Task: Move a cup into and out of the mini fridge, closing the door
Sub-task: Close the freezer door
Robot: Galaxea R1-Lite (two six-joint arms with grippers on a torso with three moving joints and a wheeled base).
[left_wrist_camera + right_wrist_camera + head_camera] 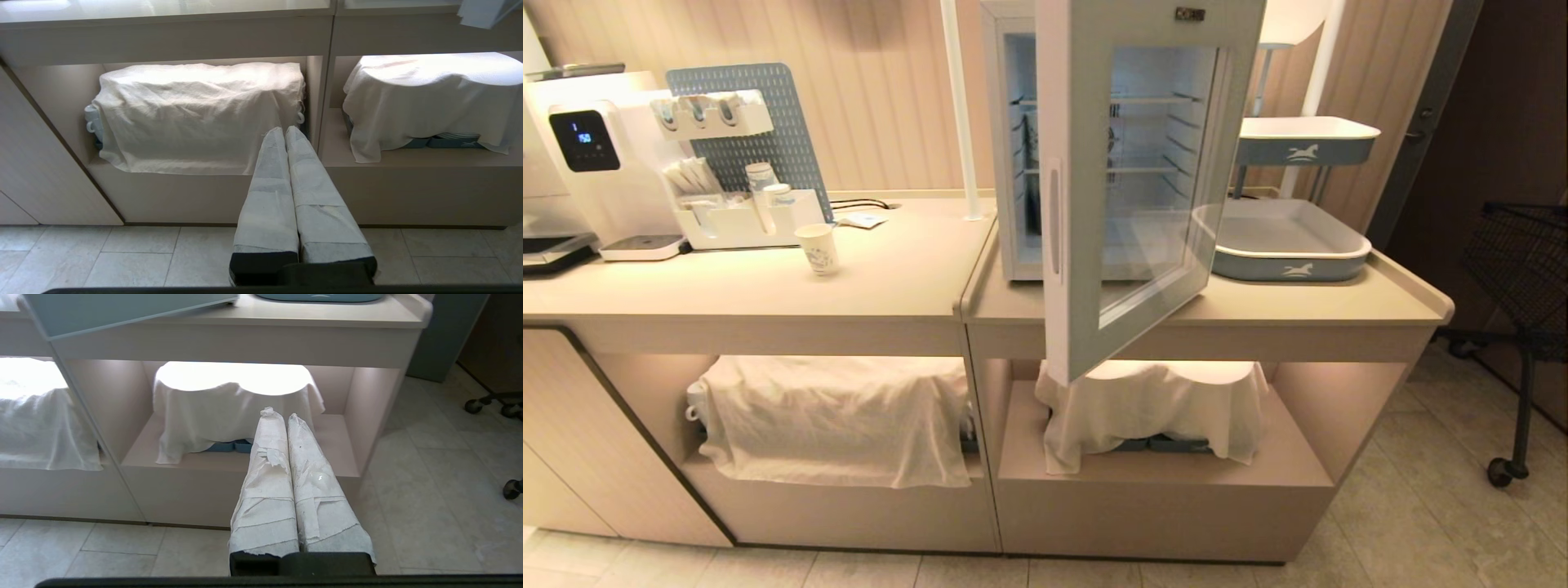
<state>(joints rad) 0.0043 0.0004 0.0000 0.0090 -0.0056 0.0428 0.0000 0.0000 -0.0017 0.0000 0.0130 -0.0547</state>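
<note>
One cup (818, 248) stands upright on the bench (768, 290), left of the mini fridge (1013, 163), whose door (1127, 180) hangs open past the bench's front edge. Only the wrist views show the left gripper (284, 131) and right gripper (282, 415), each pressed together and empty, low before cloth-draped shelves above the tiled floor.

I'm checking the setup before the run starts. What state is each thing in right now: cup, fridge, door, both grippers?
cup: upright on the counter, left of the fridge, not held.
mini fridge: lit inside, wire shelves look bare.
door: swung wide open.
left gripper: shut, empty, low before the left cloth-covered shelf.
right gripper: shut, empty, low before the right cloth-covered shelf.
</note>
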